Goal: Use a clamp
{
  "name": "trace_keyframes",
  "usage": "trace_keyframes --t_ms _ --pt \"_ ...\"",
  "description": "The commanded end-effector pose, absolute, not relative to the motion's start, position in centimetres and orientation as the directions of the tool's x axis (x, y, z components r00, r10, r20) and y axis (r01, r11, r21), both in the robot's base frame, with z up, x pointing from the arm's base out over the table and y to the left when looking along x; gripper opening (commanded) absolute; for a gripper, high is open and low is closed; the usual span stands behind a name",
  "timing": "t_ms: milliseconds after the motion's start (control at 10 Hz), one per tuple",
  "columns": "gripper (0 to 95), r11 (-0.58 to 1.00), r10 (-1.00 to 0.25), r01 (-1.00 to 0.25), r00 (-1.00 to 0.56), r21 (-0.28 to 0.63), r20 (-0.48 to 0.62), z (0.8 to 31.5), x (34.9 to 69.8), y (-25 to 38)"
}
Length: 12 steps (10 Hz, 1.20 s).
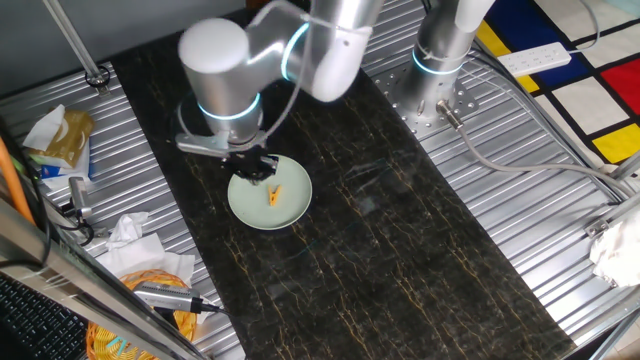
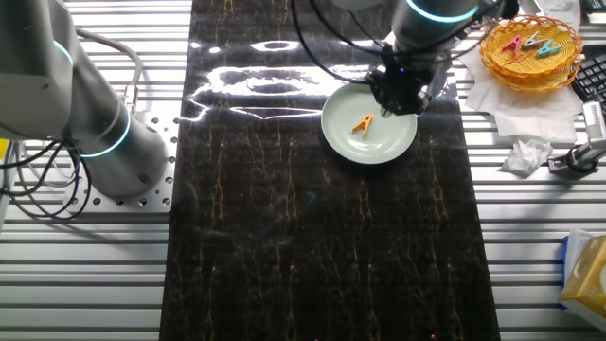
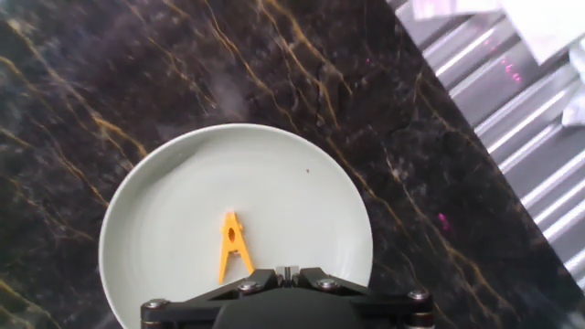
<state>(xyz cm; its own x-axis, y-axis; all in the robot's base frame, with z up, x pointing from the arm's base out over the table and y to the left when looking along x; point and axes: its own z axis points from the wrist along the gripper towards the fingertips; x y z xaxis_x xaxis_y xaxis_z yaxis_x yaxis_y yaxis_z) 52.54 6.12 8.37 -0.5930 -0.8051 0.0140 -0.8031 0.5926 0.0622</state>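
The clamp is a small orange-yellow clip lying flat in the pale green plate, prongs spread toward the hand camera. One fixed view shows the clamp just right of centre in the plate. My gripper hovers over the plate's edge, just beside the clamp, with its two fingers pressed together and nothing between them. In the other fixed view the gripper hangs above the plate's upper right part, up and to the right of the clamp.
A yellow wicker basket with several coloured clips stands on white tissue beside the plate. A second arm's base sits at the mat's far side. Crumpled tissue and wrappers lie along the metal table edge.
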Motion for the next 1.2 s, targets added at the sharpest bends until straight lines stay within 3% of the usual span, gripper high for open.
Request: trace_keyframes --t_ms 100,400,900,1000,1200 --pt "0.0 0.522 -0.853 -0.851 -0.522 0.053 0.026 9.1 52.7 4.4" --pt "0.0 0.562 -0.82 -0.816 -0.571 0.134 -0.038 9.1 52.1 3.4" --pt "0.0 0.564 -0.804 -0.82 -0.572 0.096 -0.163 8.1 50.7 2.9" --pt "19.0 0.566 -0.796 -0.819 -0.572 0.09 -0.201 7.9 50.7 2.8" --pt "19.0 0.587 -0.774 -0.808 -0.58 0.056 -0.254 7.5 50.5 2.7"
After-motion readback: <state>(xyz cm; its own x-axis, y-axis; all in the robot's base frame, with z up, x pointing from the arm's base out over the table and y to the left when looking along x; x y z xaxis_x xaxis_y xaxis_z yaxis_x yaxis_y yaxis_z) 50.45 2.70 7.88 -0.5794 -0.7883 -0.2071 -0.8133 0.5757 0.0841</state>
